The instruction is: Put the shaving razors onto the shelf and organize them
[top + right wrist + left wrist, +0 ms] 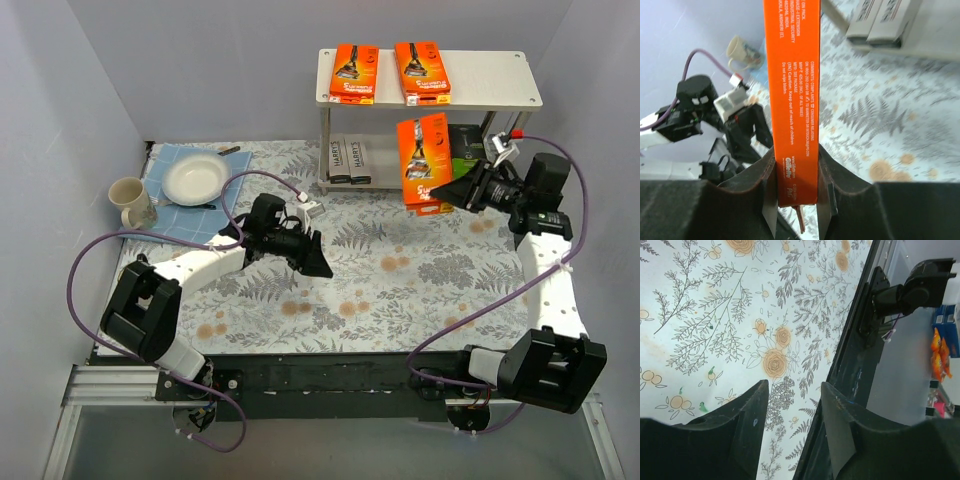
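1. The right gripper (452,190) was closed on an orange Gillette razor box (425,165), its fingers (769,185) pressed flat against the two broad faces, with the narrow printed edge turned toward the right wrist camera.
2. The held box was on end at about 2 o'clock of the table, just in front of the shelf (480,80) and well above its lower tier. Its lower end was clear of the table.
3. On the shelf's top board lay a left orange box (353,72) and a right orange box (421,68), side by side and face up.
4. On the lower tier, slim grey Harry's boxes (352,158) lay at the left end. A black and lime-green box (465,145) sat toward the right end, partly hidden behind the held box.
5. The left gripper (320,262) hung near the table's centre over the floral tablecloth (400,290), its jaws partly open with nothing between them.
6. A cream mug (130,200) stood at about 9 o'clock.
7. A white plate (195,178) rested on a blue cloth (165,160) at about 10 o'clock, well apart from the shelf.
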`<action>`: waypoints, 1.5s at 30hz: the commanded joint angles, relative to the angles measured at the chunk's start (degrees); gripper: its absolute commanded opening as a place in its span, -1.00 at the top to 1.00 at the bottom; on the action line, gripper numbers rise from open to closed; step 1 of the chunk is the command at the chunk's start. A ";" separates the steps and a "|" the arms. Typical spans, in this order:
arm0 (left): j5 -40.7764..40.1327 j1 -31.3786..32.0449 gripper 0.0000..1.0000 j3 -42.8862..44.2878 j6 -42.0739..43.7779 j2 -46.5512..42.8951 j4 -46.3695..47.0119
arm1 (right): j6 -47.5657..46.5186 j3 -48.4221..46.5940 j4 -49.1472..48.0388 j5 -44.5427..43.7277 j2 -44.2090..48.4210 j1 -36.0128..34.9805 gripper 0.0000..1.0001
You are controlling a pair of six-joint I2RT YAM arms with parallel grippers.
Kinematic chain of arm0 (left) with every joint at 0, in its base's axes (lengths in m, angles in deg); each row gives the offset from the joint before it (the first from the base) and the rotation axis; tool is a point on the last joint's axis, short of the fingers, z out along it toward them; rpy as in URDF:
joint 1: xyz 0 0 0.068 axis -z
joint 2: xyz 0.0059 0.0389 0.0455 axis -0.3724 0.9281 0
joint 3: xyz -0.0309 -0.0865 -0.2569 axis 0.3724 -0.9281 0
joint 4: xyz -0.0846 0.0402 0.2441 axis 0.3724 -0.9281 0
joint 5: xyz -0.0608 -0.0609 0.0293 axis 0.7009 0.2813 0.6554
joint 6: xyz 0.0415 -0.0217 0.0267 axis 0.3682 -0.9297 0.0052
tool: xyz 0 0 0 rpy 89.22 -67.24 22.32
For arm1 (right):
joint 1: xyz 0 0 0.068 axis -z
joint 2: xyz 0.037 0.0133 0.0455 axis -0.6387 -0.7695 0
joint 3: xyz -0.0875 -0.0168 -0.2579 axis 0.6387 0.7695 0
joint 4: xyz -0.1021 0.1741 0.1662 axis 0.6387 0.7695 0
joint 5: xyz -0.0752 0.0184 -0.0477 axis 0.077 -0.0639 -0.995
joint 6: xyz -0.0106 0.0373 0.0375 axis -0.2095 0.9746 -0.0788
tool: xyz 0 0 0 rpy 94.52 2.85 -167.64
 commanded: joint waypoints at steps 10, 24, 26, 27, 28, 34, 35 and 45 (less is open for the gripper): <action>-0.32 0.09 0.06 0.03 6.50 -5.41 -3.88 | 4.53 -21.09 -3.89 -12.05 -5.14 5.30 0.89; -0.06 -0.17 0.03 -1.38 7.29 -4.63 -4.06 | 14.55 -26.37 -20.85 -16.28 -16.65 7.41 0.84; -0.15 -0.17 0.03 -1.82 7.29 -4.36 -4.06 | 15.43 -28.30 -21.12 -16.19 -18.75 7.50 0.83; -0.06 -0.17 0.03 -1.99 7.37 -4.10 -4.06 | 15.61 -28.83 -21.12 -16.36 -19.38 7.58 0.83; -0.06 -0.17 0.03 -1.99 7.38 -4.01 -4.06 | 15.78 -29.62 -21.30 -16.28 -19.90 7.58 0.83; -0.15 -0.17 0.03 -2.96 7.55 -3.13 -3.88 | 17.54 -32.61 -23.49 -15.83 -25.35 7.59 0.82; -0.15 -0.17 0.03 -3.13 7.55 -2.96 -3.80 | 17.63 -34.09 -23.58 -15.83 -26.06 7.67 0.82; -0.94 -0.17 0.01 -2.43 7.99 -0.94 -3.53 | 17.81 -40.70 -23.76 -16.71 -33.27 7.67 0.68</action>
